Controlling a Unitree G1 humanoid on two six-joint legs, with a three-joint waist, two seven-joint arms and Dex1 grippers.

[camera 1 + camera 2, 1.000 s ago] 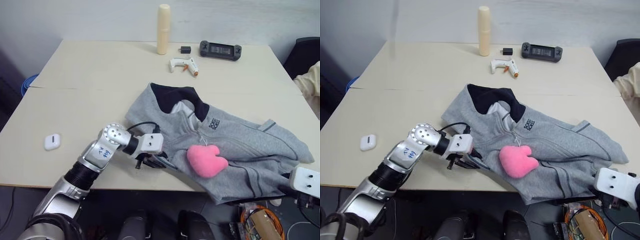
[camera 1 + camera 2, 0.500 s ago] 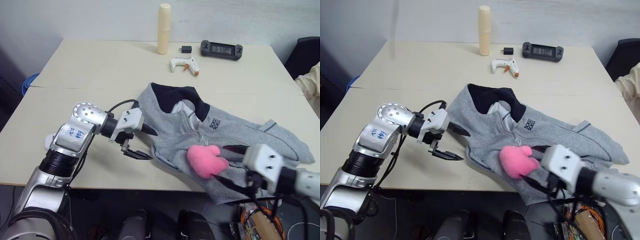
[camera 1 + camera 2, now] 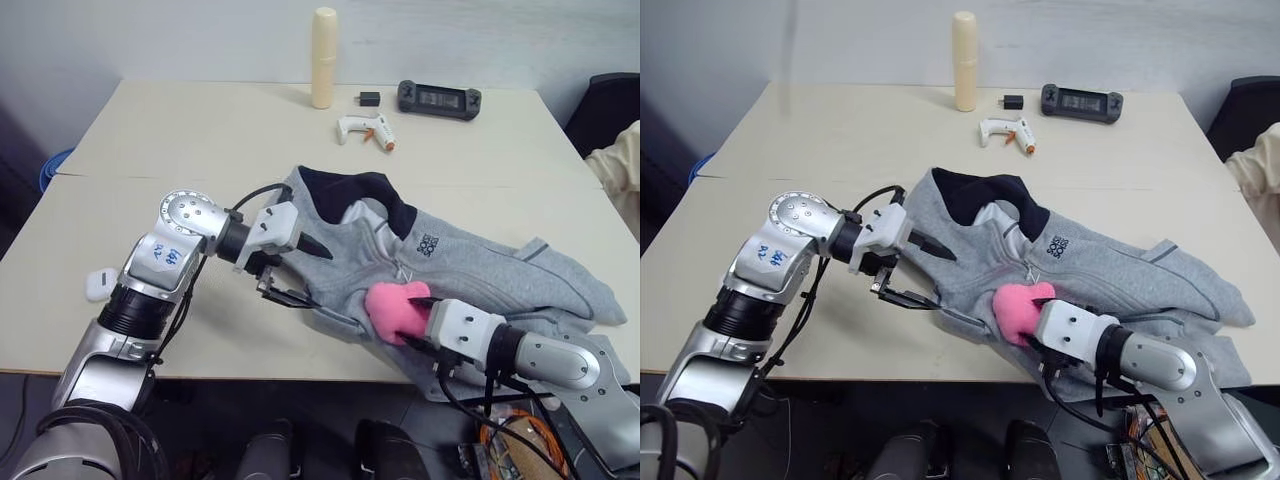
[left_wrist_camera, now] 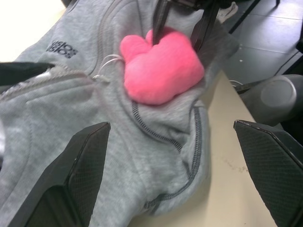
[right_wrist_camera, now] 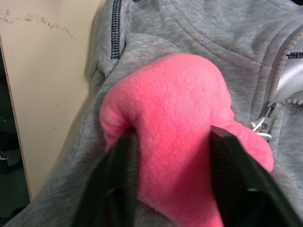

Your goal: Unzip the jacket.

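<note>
The light-grey jacket (image 3: 480,268) lies spread on the table with its dark collar (image 3: 345,190) toward the far side. Its zip runs down the front, and the pull (image 5: 265,118) shows beside the pink plush toy (image 3: 392,308). The toy rests on the jacket near the table's front edge. My right gripper (image 3: 414,314) reaches in from the right and is shut on the plush, its fingers (image 5: 120,165) pressed into both sides. Over the jacket's left chest, below the collar, my left gripper (image 3: 303,273) hovers open and holds nothing.
Along the far side of the table (image 3: 180,140) stand a cream bottle (image 3: 322,57), a small black box (image 3: 369,99), a black controller (image 3: 439,98) and a white glue gun (image 3: 365,130). A small white case (image 3: 101,283) lies at the left, by my left arm.
My right arm swung in from the right edge and closed on the pink plush. My left gripper let go of the jacket's hem, opened, and rose toward the collar.
</note>
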